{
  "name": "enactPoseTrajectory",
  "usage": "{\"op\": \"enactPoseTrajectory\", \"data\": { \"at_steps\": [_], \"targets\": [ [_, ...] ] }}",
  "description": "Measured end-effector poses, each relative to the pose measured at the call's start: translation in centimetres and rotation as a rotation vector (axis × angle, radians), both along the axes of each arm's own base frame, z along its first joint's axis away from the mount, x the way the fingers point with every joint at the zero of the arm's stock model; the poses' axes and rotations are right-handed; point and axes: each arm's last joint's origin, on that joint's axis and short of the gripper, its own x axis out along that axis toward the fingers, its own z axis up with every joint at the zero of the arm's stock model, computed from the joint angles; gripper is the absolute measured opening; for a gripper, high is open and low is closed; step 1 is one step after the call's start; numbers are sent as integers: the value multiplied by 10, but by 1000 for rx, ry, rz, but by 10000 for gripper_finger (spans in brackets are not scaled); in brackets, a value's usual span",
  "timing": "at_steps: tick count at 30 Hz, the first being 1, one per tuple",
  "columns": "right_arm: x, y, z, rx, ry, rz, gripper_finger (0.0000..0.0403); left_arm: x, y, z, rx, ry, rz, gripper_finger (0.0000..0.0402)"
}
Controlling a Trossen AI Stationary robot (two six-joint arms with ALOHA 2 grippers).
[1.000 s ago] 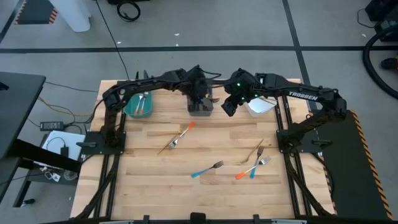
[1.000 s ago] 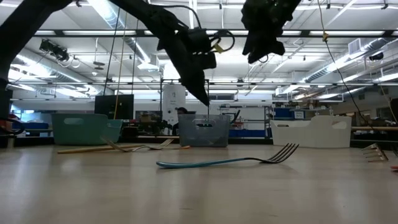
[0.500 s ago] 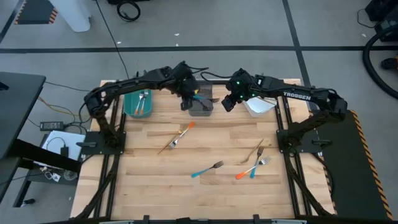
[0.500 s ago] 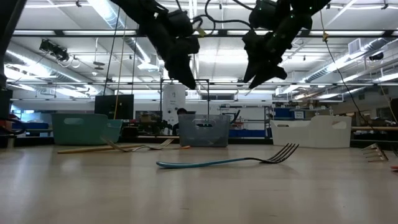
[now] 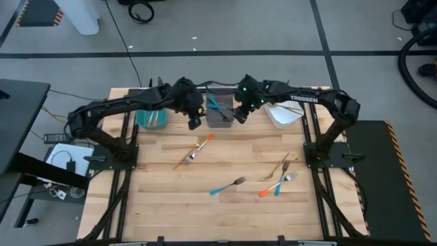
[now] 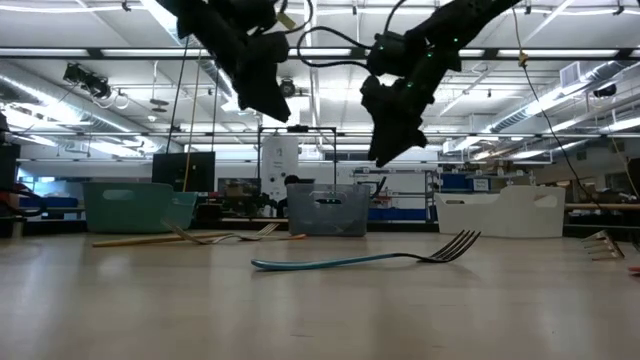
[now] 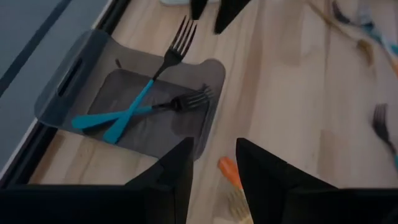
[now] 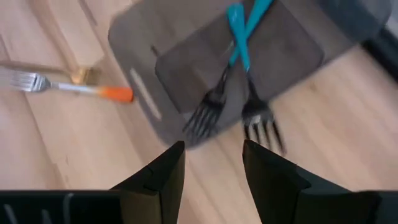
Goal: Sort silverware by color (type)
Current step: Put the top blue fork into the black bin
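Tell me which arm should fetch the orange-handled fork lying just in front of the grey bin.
Probably left. The left gripper hangs empty and open nearly above the orange-handled fork; the right gripper, also empty, sits farther off beside the grey bin.

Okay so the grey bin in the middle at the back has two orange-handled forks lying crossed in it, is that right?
Not quite. The two forks crossed in the grey bin have blue handles, not orange; the left wrist view shows this plainly. The bin does sit in the middle at the back.

Two blue-handled forks [image 7: 134,109] lie crossed inside the grey bin [image 7: 81,68] at the counter's far edge. Near mid-counter an orange-handled fork [image 5: 203,142] crosses a tan one [image 5: 184,160]. Near the middle, slightly toward the near side, lies a blue fork, and toward the near right corner a cluster of orange, blue and tan forks [image 5: 278,182].
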Motion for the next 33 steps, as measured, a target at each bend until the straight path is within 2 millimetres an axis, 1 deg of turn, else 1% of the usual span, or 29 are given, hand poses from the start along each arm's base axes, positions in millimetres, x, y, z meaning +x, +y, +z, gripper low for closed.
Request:
{"op": "enactPoseTrajectory", "data": {
  "at_steps": [4, 5, 9, 12, 15, 17, 22, 26, 28, 33],
  "targets": [
    [7, -4, 13, -75, -31, 9, 169, -19, -10, 3, -15, -32, 22, 130],
    [9, -6, 13, -91, -29, 20, 169, -24, -12, 4, -16, -49, 29, 130],
    [20, -18, 2, -107, -19, 74, 169, -46, -22, 1, -36, -62, 53, 130],
    [34, -24, -7, -112, 19, 114, 169, -61, -29, 4, -46, -95, 71, 130],
    [48, -29, -11, -128, 43, 143, 169, -74, -35, 11, -50, -126, 84, 130],
    [56, -33, -10, -137, 43, 151, 169, -81, -37, 18, -42, -157, 91, 130],
    [70, -43, -17, -145, 84, 166, 169, -99, -45, 32, -49, -214, 111, 130],
    [75, -49, -25, -137, 112, 178, 169, -111, -51, 43, -59, -279, 132, 130],
    [74, -49, -30, -130, 139, 194, 169, -116, -54, 47, -66, -308, 138, 130],
    [73, -51, -42, -111, 195, 224, 169, -123, -60, 53, -96, -350, 141, 130]
  ]
}}
